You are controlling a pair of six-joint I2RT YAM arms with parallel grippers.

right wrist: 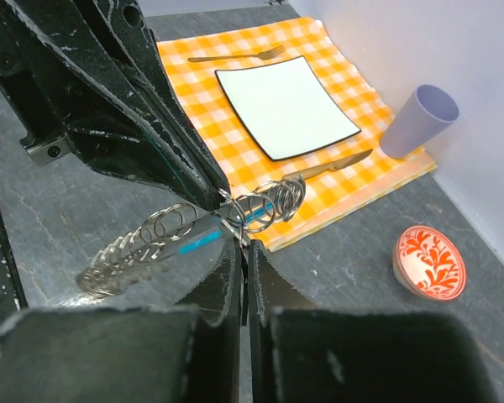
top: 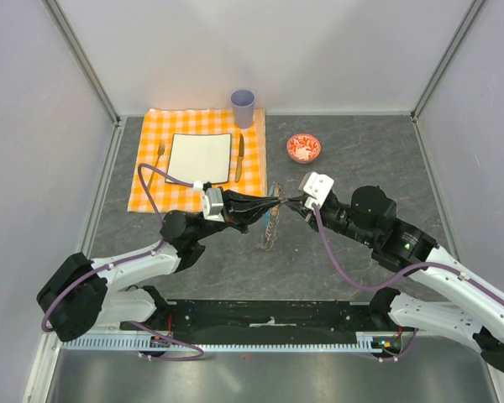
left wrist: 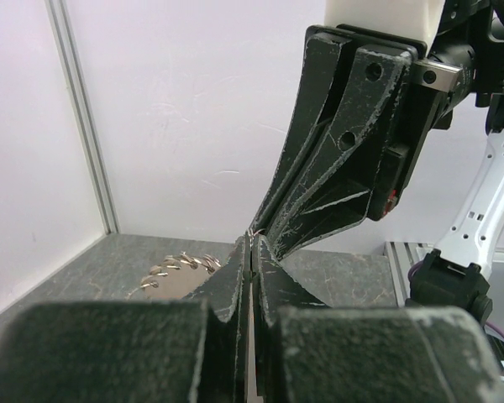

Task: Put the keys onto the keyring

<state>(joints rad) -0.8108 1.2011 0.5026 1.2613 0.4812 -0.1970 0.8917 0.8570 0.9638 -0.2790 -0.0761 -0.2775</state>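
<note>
The keyring (top: 271, 230) is a loop of grey metal rings with a blue segment (right wrist: 193, 243). It hangs between both grippers above the table's middle. My left gripper (top: 274, 204) is shut on its upper rings; its fingertips (left wrist: 250, 245) are pressed together, with the coil (left wrist: 175, 267) behind them. My right gripper (top: 285, 204) meets it tip to tip. In the right wrist view it (right wrist: 242, 245) is shut on a thin dark sliver with a short silvery part (right wrist: 233, 227) touching the rings, which looks like the key. The left fingers (right wrist: 151, 126) come in from the upper left.
An orange checked cloth (top: 149, 183) at the back left holds a white square plate (top: 199, 157), a fork (top: 160, 154) and a table knife (top: 239, 157). A purple cup (top: 243, 107) stands on its back right corner. A red patterned bowl (top: 303, 148) sits at the back right. Walls enclose the table.
</note>
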